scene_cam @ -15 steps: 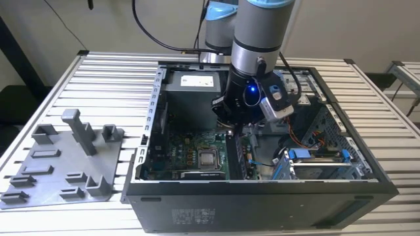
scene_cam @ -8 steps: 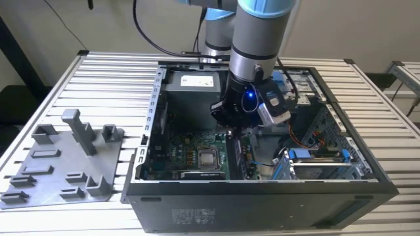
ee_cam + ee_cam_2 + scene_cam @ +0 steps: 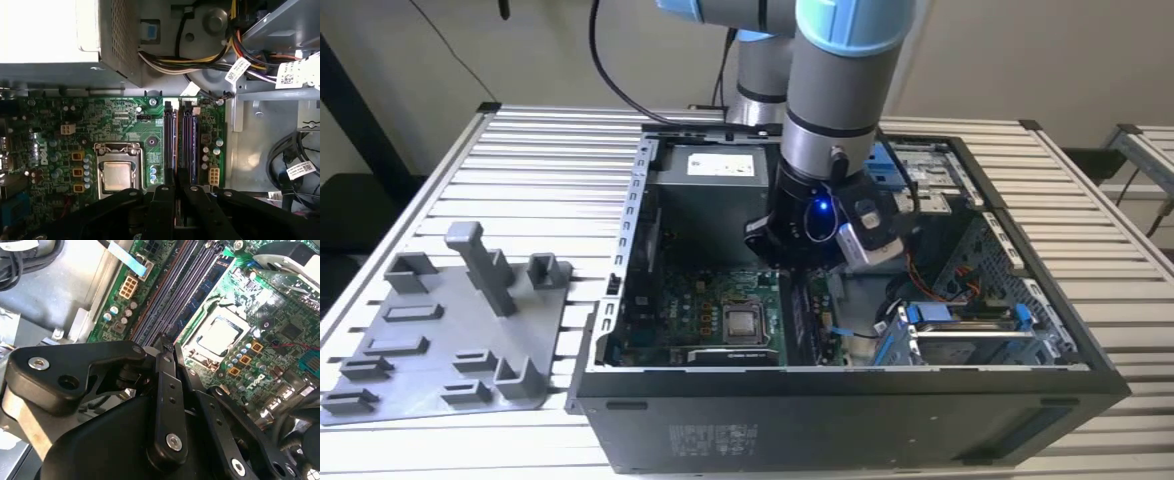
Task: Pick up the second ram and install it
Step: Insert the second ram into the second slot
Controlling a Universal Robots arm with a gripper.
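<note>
Pincer point(image 3: 173, 192) low inside the case point(image 3: 1067, 340), fingers together right over the slots point(image 3: 179, 137), probably pressing the ram point(image 3: 175, 150) in.

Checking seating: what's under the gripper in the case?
Memory slots, with the processor socket beside them. The gripper covers part of the slots, so any module there is hidden.

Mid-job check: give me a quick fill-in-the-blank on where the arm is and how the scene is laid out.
1. The gripper is inside the open computer case, right above the ___ slots next to the processor socket.
2. The grey fixture tray lies on the table, on the exterior view's ___ of the case.
3. In the exterior view, a small ___ light glows on the arm's wrist.

Missing words: memory; left; blue
</note>
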